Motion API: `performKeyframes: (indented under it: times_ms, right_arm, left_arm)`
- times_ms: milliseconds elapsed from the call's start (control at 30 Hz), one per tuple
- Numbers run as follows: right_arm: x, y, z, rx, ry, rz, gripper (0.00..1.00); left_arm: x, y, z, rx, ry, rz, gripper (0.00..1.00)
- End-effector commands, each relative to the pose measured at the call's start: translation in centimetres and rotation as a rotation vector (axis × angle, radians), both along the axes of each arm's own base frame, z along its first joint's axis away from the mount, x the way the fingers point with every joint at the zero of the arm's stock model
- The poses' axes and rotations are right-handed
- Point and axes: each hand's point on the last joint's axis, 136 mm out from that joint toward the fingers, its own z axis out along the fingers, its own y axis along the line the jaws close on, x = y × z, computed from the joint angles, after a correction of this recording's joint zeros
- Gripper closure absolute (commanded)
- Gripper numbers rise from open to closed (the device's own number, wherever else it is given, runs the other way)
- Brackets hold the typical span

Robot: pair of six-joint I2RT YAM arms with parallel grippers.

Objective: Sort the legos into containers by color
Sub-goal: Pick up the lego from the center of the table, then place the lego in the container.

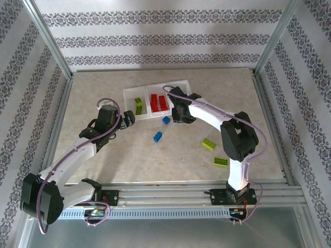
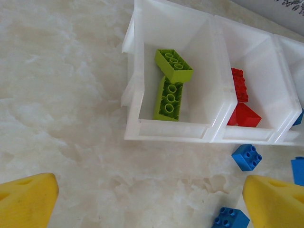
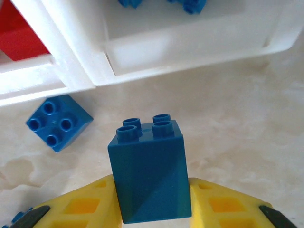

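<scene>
The three-bin white tray (image 1: 155,85) lies at the back middle of the table. Two lime green legos (image 2: 173,65) sit in its left bin (image 2: 142,128). Red legos (image 2: 240,84) fill the middle bin. Blue legos (image 3: 190,4) show in the right bin (image 3: 190,47). My right gripper (image 3: 152,204) is shut on a tall blue brick (image 3: 149,171), held just in front of that bin. My left gripper (image 2: 152,204) is open over bare table before the green bin, its yellow fingers (image 2: 28,199) wide apart.
Loose blue legos lie in front of the tray (image 1: 166,120) (image 1: 156,136), one square one (image 3: 59,122) beside my right gripper (image 1: 181,116). Two lime green legos (image 1: 208,144) (image 1: 221,161) rest on the right of the table. Patterned walls and metal posts ring the table.
</scene>
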Motion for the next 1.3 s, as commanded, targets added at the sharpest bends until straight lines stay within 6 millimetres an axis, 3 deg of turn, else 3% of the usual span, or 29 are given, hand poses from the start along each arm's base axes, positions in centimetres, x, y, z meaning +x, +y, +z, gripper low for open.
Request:
performKeyframes:
  times_ms: [0, 333, 700, 1000, 1267]
  right_arm:
    - [1.4, -1.2, 2.8, -0.033, -0.072, -0.001, 0.66]
    - [7.3, -1.3, 4.9, -0.019, -0.151, -0.011, 0.66]
    - [13.1, -1.1, 4.6, 0.036, -0.188, -0.019, 0.65]
    - [15.8, -0.3, 3.4, 0.124, -0.182, -0.025, 0.61]
    - [16.5, 0.8, 3.6, 0.180, -0.176, -0.006, 0.55]
  left_arm:
    - [0.6, 0.4, 0.7, -0.017, -0.033, 0.022, 0.00]
    - [0.3, 0.5, 0.7, -0.010, -0.026, 0.021, 0.00]
    - [0.0, 0.8, 0.7, 0.004, -0.020, 0.020, 0.00]
    - [-0.2, 0.7, 0.4, 0.000, -0.008, 0.015, 0.00]
    - [-0.3, 0.6, 0.3, -0.010, -0.003, 0.015, 0.00]
